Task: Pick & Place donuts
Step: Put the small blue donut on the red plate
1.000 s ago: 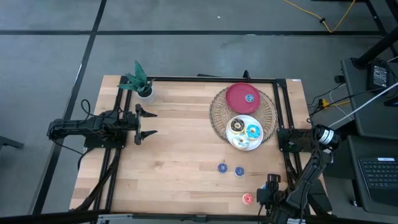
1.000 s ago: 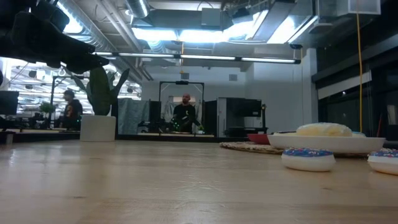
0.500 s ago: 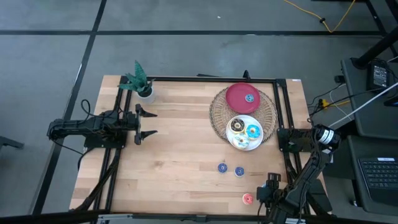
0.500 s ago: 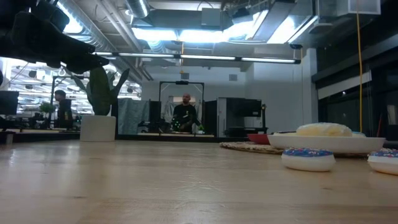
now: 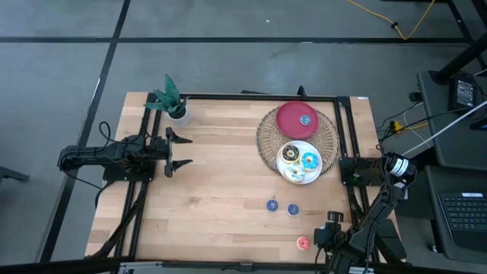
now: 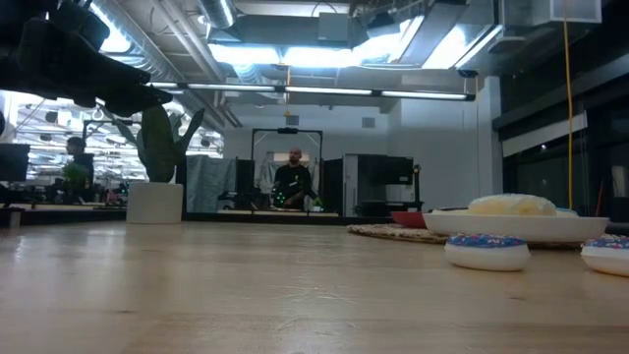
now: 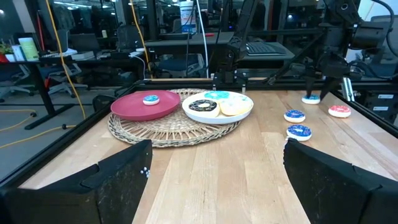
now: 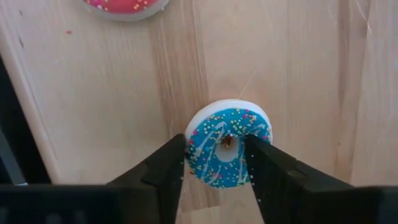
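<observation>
My right gripper (image 5: 332, 222) (image 8: 214, 143) hangs over the table's near right corner, pointing down, shut on a coin-sized blue donut (image 8: 228, 146). The red-pink donut (image 5: 303, 243) lies just beside it. Two more small blue donuts (image 5: 272, 204) (image 5: 293, 208) lie flat on the wood. On the white plate (image 5: 285, 169) sit the chocolate (image 5: 289, 154), blue-iced (image 5: 310, 160) and white-iced (image 5: 295, 174) donuts. The red plate (image 5: 288, 125) carries one small blue donut (image 5: 305, 119). My left gripper (image 5: 179, 151) (image 7: 217, 186) waits open at the table's left side. My right gripper pinches the small blue donut between its two fingers (image 8: 165, 165), which come from above and point down. One is at the ring's outer edge, the other over the ring's opposite part, near the hole. The donut stays flat, icing up; whether it rests on the wood or is just clear of it, I cannot tell.
Both plates rest on a round woven mat (image 5: 268, 144) at the far right. A potted plant (image 5: 171, 103) stands at the far left corner. A black frame rail (image 5: 346, 144) runs along the right edge. Bare wood (image 5: 221, 190) spans the table's middle.
Neither arm nor any donut has visibly moved. In the low view, a person far back in the room has walked leftward.
</observation>
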